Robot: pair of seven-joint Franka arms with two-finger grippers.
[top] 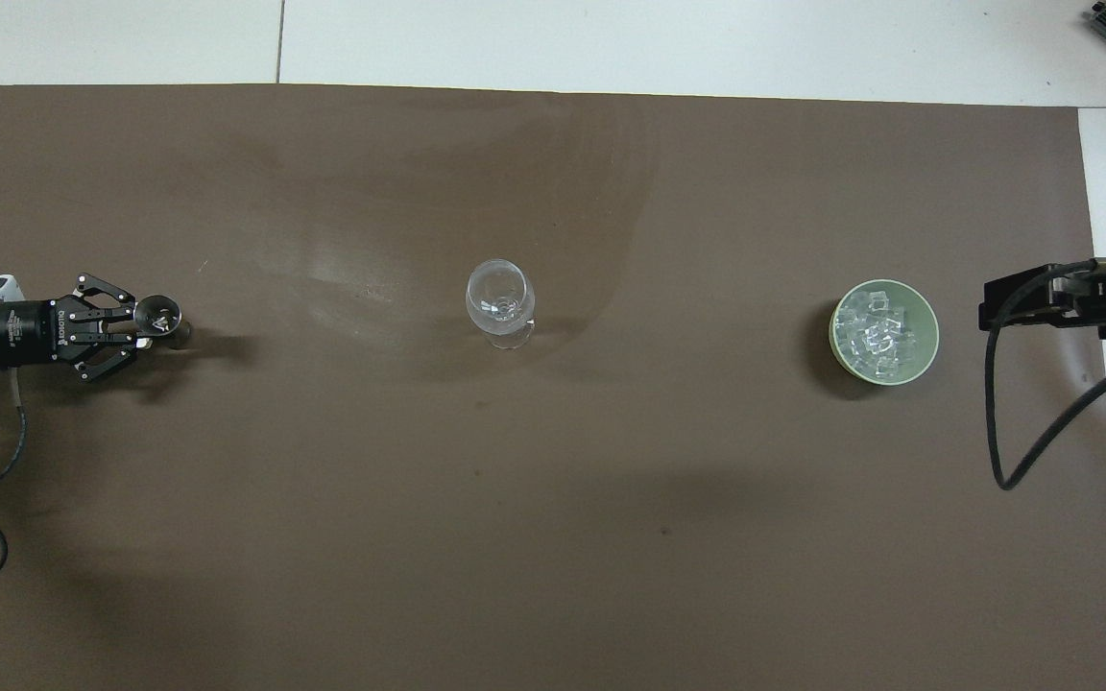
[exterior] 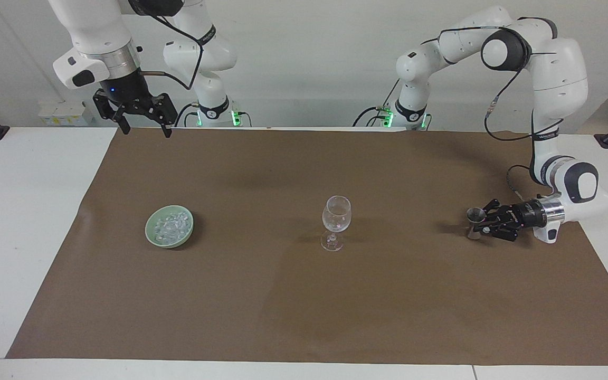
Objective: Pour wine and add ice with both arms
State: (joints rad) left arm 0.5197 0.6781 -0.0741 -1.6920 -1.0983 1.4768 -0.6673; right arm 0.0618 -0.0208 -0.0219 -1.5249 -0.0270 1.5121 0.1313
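Brown paper is covering the bench where the left gripper (exterior: pixel 477 224) is clamping a small metal cup (exterior: pixel 475 215), risking slippage near the glass (exterior: pixel 335 219), while the wide-open right gripper (exterior: pixel 143 129) is waiting above ice (exterior: pixel 171 225) in its bowl (exterior: pixel 152 235).

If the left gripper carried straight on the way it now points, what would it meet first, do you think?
The left gripper, shut on a small metal cup, lies level and points along the table toward the wine glass. Bare brown paper lies between, so the glass would likely come first, though height is hard to judge.
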